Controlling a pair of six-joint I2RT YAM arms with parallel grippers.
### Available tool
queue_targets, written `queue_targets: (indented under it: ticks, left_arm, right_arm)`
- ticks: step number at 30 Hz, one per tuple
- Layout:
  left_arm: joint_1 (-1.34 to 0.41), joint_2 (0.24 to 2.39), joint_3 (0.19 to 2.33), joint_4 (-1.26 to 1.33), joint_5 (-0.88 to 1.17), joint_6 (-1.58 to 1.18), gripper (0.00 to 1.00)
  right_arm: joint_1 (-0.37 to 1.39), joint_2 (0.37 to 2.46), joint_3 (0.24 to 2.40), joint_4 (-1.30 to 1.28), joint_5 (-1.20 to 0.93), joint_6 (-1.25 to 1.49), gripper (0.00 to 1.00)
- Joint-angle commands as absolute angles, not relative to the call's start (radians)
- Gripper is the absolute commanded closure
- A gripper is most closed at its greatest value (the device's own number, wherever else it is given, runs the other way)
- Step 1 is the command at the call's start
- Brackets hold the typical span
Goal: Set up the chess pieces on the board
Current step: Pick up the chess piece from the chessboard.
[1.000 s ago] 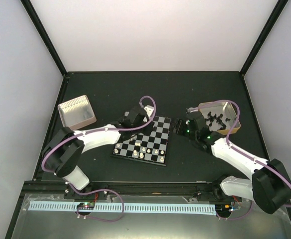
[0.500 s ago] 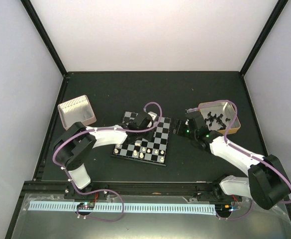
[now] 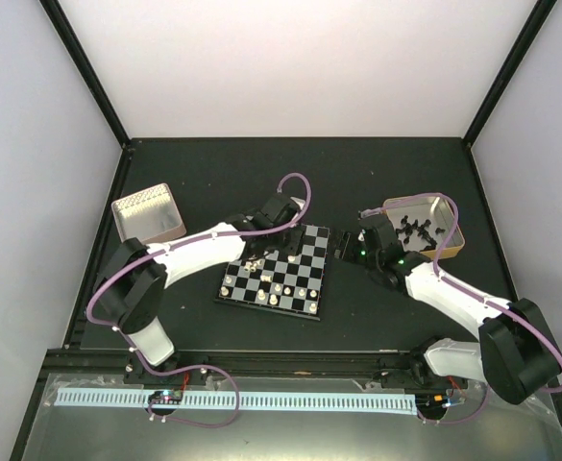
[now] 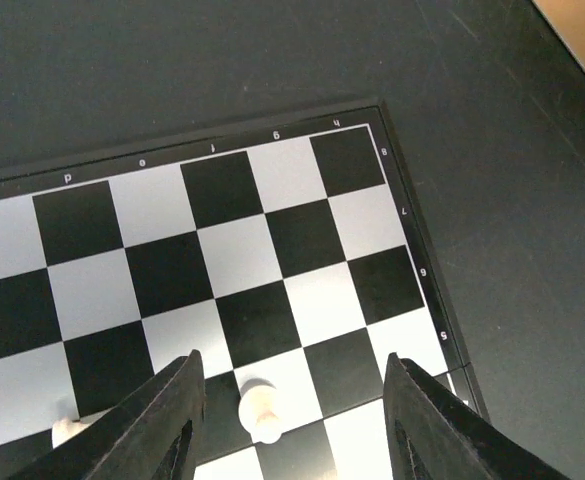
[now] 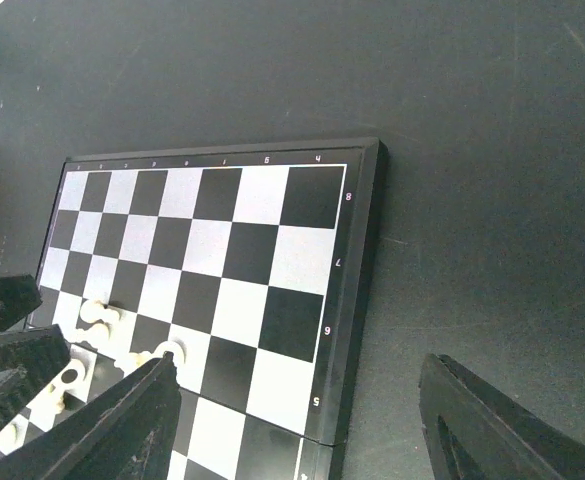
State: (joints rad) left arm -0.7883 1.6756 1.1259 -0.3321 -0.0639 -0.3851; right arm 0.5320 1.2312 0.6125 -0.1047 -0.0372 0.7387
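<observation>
The board (image 3: 295, 259) lies mid-table, with black and silvery squares. Several cream-white chess pieces (image 3: 279, 288) stand on its near rows, and a few more sit by its left middle. My left gripper (image 3: 258, 255) hangs over the board's left part. In the left wrist view it (image 4: 290, 365) is open, and one white piece (image 4: 257, 405) stands on the board (image 4: 272, 230) between the jaws, nearer the left finger and untouched. My right gripper (image 3: 343, 245) is open and empty beside the board's far right corner; in its wrist view it (image 5: 297, 365) straddles the board's right edge (image 5: 357, 300).
A tan tin (image 3: 453, 240) holding black pieces (image 3: 415, 230) stands right of the board, behind my right gripper. A pinkish tin (image 3: 149, 213) stands at the far left. Pale walls edge the black table.
My left wrist has swung back and a little right over the board, uncovering a few cream pieces at the board's left middle. My right arm has hardly moved.
</observation>
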Motion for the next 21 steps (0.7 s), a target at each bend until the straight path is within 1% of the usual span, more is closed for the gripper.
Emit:
queue_targets:
  ticks: [1,6,12,17,21]
  left_arm:
    - [-0.776,1.713,1.202,-0.504,-0.003,-0.432,0.49]
    - [-0.776,1.76,1.227,-0.537,0.036,-0.443,0.53]
    - [-0.775,1.806,1.252,-0.559,0.046,-0.434,0.66]
    - [-0.775,1.826,1.257,-0.549,0.037,-0.425,0.71]
    - [-0.774,1.842,1.266,-0.546,0.023,-0.425,0.72]
  right_arm:
    - [0.525,1.221,0.623,-0.098,-0.046,0.732,0.34]
    - [0.525,1.222,0.618,-0.095,-0.048,0.73,0.34]
    - [0.525,1.226,0.615,-0.093,-0.052,0.729,0.34]
    - [0.525,1.229,0.614,-0.09,-0.056,0.728,0.35]
    - [0.524,1.231,0.614,-0.089,-0.058,0.727,0.35]
